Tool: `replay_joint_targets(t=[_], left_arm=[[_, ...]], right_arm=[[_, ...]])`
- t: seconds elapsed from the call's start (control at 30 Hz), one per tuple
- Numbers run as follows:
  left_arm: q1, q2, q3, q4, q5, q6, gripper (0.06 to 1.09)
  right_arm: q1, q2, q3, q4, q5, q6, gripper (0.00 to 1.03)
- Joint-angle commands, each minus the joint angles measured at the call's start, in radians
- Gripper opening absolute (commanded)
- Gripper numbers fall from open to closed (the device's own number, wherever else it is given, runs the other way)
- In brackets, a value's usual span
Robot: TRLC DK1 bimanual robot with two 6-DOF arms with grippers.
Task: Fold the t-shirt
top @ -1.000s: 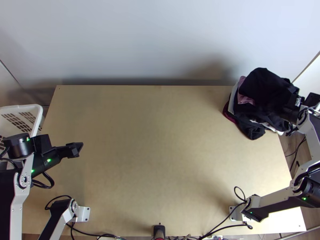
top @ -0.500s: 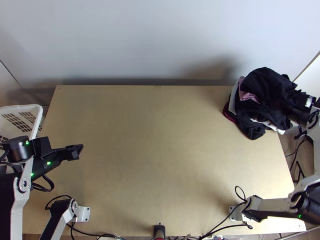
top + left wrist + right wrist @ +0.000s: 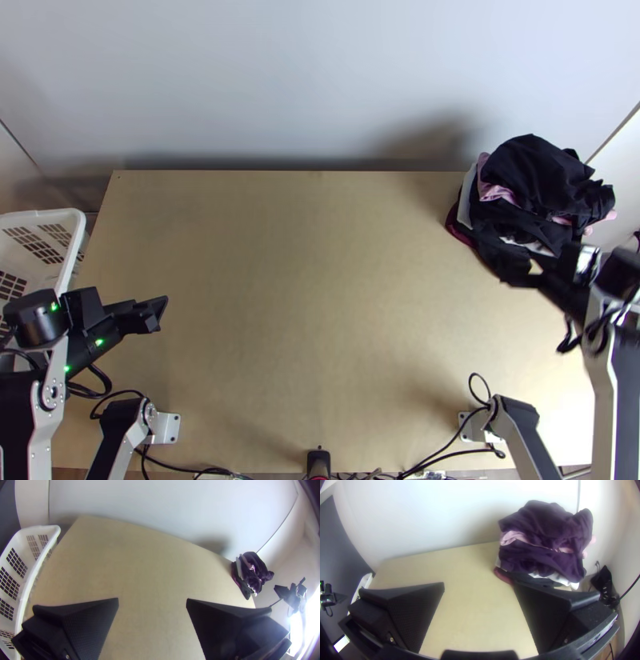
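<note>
Black cloth (image 3: 536,166) tops one pile (image 3: 516,210), one basket (image 3: 77,240) opposite.

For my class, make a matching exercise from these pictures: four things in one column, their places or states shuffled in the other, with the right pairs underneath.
1. basket
2. clothes pile
3. left gripper
4. right gripper

A. heaped at the table's far right corner
B. fingers open, at the table's right side
C. white, beside the table's left edge
D. fingers open, at the table's left side

Pairs: 1-C, 2-A, 3-D, 4-B
</note>
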Motion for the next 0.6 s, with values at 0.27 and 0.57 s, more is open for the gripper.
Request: replay_joint_targets(t=[0.27, 0.57], left_arm=[[-0.027, -0.151, -0.231, 0.448, -0.068, -0.106, 1.04], [-0.049, -0.265, -0.431, 0.77, -0.172, -0.04, 1.04]], right_arm=[[0.385, -0.425, -0.185, 0.226, 0.291, 0.253, 0.97], [0.404, -0.524, -0.452, 0.464, 0.338, 0.133, 0.96]])
